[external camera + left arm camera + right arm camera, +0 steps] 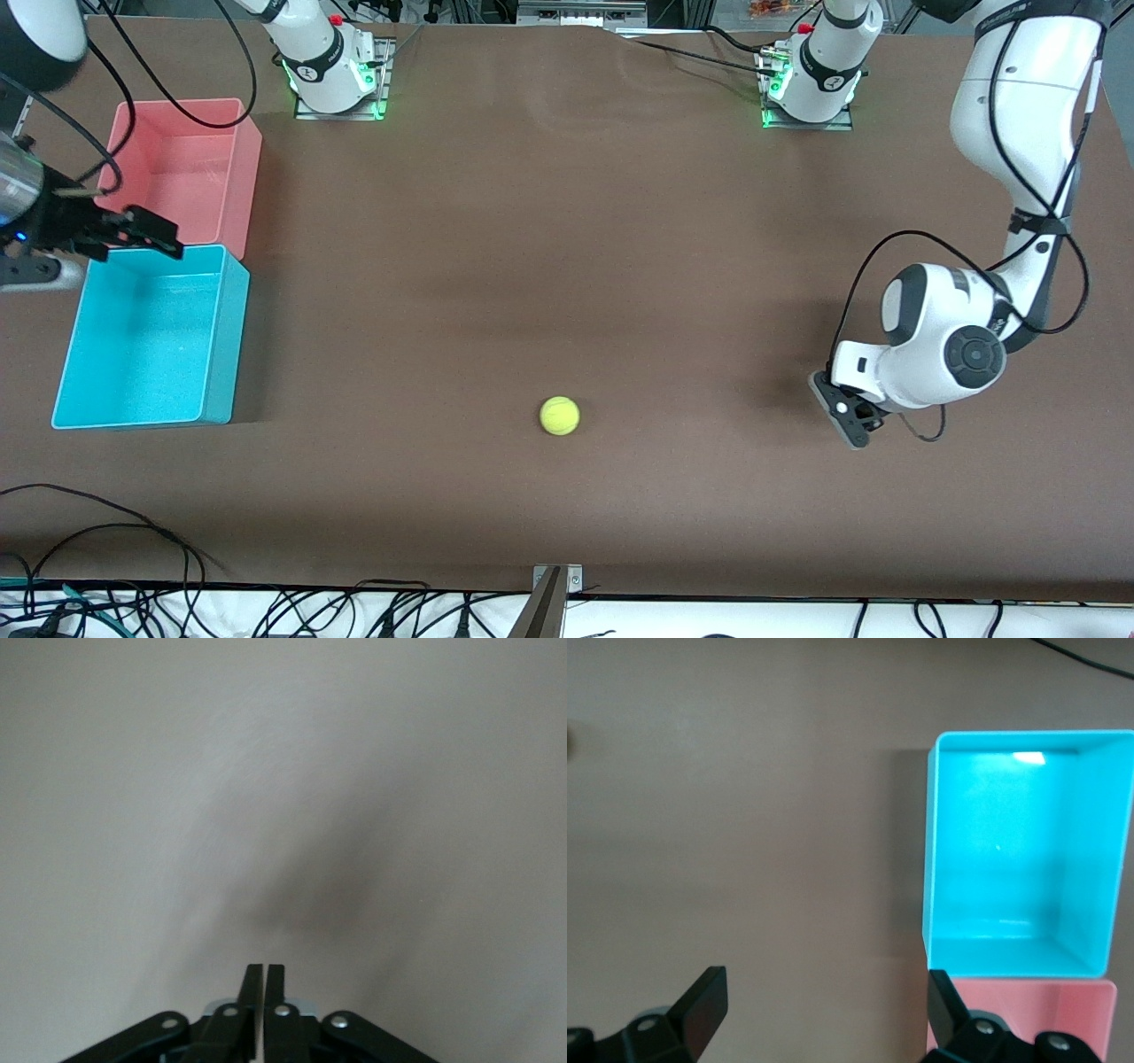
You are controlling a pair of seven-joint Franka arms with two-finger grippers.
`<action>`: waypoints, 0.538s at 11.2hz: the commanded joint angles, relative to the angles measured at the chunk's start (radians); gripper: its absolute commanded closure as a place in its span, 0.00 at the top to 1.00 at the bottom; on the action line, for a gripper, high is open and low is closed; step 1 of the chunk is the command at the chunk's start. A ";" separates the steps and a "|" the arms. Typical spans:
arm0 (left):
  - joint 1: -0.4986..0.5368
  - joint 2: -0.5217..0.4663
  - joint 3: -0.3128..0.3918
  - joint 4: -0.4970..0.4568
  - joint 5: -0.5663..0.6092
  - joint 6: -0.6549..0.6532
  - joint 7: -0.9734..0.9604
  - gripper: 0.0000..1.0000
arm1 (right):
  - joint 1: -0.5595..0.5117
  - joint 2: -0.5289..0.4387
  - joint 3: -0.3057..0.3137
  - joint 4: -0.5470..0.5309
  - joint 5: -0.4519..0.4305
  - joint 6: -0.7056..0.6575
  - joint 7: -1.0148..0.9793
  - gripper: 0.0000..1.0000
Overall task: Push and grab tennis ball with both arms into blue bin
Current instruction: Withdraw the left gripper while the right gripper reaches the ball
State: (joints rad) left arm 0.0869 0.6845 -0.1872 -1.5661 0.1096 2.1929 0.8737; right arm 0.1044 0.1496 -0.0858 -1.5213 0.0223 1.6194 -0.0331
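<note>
On the bare table, the tennis ball [559, 415] lies at the front view's six o'clock: light, fuzzy, rolls readily; pinch across its middle. Left gripper [264, 979], pressed together, sits low toward the left arm's end; right gripper [819, 1005], spread, hangs over the blue bin [217, 341].

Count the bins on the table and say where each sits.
2. The blue bin sits at the right arm's end of the table, empty. The pink bin sits beside it, farther from the front camera, nearer the bases. None look hidden.
</note>
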 commanded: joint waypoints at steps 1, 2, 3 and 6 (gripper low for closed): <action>0.001 -0.101 0.005 -0.021 0.021 -0.116 -0.437 0.69 | 0.009 0.076 0.001 0.013 0.017 0.113 0.004 1.00; -0.001 -0.126 0.006 -0.022 0.022 -0.134 -0.572 1.00 | 0.011 0.109 0.001 0.016 0.043 0.153 0.002 1.00; -0.001 -0.143 0.006 -0.022 0.037 -0.143 -0.698 1.00 | 0.008 0.148 0.001 0.016 0.089 0.215 -0.002 1.00; -0.006 -0.178 0.003 -0.020 0.042 -0.147 -1.031 1.00 | 0.032 0.238 0.001 0.020 0.137 0.351 -0.040 1.00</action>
State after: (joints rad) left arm 0.0893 0.5524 -0.1868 -1.5656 0.1240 2.0586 0.0632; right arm 0.1145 0.3190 -0.0832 -1.5238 0.1354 1.8777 -0.0347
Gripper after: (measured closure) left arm 0.233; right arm 0.000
